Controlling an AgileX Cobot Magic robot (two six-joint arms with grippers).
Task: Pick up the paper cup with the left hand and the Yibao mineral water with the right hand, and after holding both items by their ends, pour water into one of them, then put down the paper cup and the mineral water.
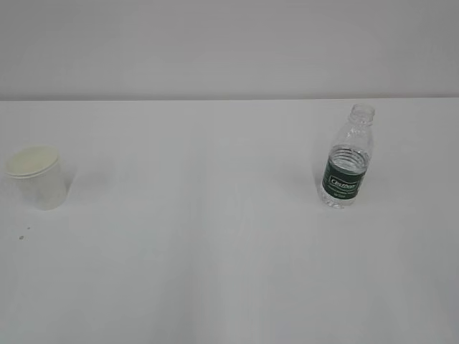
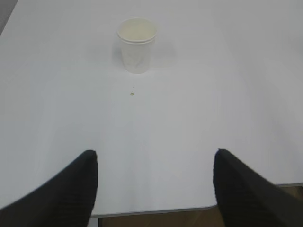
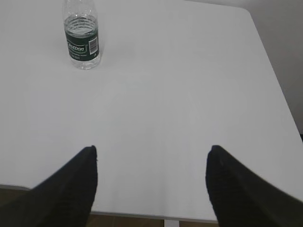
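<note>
The paper cup point(image 1: 37, 175) stands upright at the left of the white table; in the left wrist view the cup point(image 2: 137, 45) is far ahead of my left hand point(image 2: 154, 155), which is open and holds nothing. The Yibao mineral water point(image 1: 347, 158), a clear uncapped bottle with a dark green label, stands upright at the right. In the right wrist view the bottle point(image 3: 82, 39) sits far ahead and to the left of my right hand point(image 3: 151, 150), also open with nothing between its fingers. Neither gripper shows in the exterior view.
The white table point(image 1: 215, 236) runs back to a pale wall. Two tiny specks point(image 2: 132, 91) lie on it just in front of the cup. The table's near edge point(image 2: 156, 211) lies under both grippers, and its right edge point(image 3: 274, 80) shows in the right wrist view.
</note>
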